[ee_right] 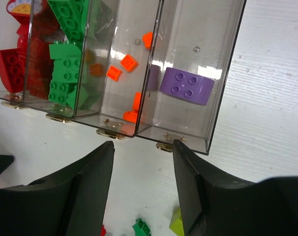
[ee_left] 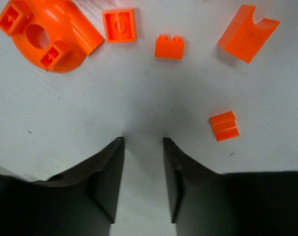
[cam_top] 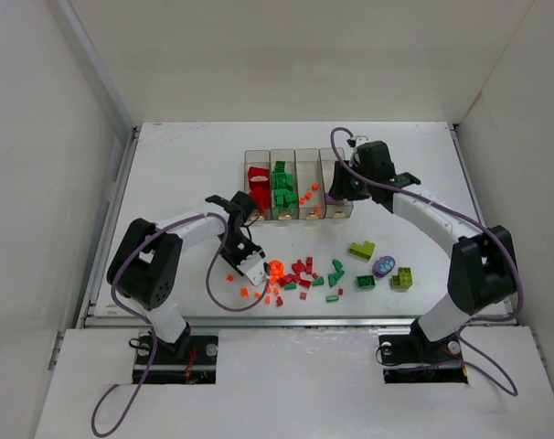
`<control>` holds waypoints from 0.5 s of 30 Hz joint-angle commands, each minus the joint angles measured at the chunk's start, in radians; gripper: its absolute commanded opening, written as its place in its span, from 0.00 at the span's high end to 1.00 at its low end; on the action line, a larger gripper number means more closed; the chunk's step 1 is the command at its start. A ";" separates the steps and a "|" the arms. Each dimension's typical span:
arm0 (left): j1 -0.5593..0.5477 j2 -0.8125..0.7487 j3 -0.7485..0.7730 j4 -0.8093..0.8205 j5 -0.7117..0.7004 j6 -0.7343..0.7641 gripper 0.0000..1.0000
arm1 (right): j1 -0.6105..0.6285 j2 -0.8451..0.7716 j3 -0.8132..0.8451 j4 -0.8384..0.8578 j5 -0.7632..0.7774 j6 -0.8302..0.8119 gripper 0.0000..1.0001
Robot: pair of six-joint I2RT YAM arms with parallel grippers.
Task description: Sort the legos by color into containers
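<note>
The containers [cam_top: 295, 183] stand in a row at mid-table: red legos [cam_top: 257, 183] fill the leftmost, green ones [cam_top: 282, 187] its neighbour. In the right wrist view the third holds orange bits [ee_right: 121, 66] and the fourth a purple brick [ee_right: 186, 86]. My right gripper [cam_top: 343, 187] [ee_right: 143, 143] hangs open and empty over the near ends of these two bins. My left gripper [cam_top: 254, 265] [ee_left: 143, 140] points down at bare table, jaws slightly apart with nothing between them. Beyond it lie an orange round piece [ee_left: 50, 34], a square tile [ee_left: 119, 25], a small brick [ee_left: 169, 47] and a ridged bit [ee_left: 223, 126].
Loose legos lie in front of the bins: a red cluster [cam_top: 300, 273], green bits [cam_top: 336, 272], a lime piece [cam_top: 361, 249], a purple oval [cam_top: 384, 266], a lime brick [cam_top: 402, 277]. An orange arch [ee_left: 247, 32] lies to the left gripper's far right. White walls enclose the table.
</note>
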 commanded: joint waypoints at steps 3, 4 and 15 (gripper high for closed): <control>0.098 -0.057 0.037 -0.100 0.028 0.241 0.48 | 0.004 0.003 0.051 -0.013 0.002 -0.018 0.43; 0.110 -0.084 0.037 -0.117 0.028 0.263 0.45 | 0.004 0.003 0.051 -0.013 0.002 -0.018 0.43; 0.095 -0.129 -0.101 -0.149 -0.075 0.278 0.35 | 0.004 -0.006 0.002 -0.004 -0.007 -0.008 0.43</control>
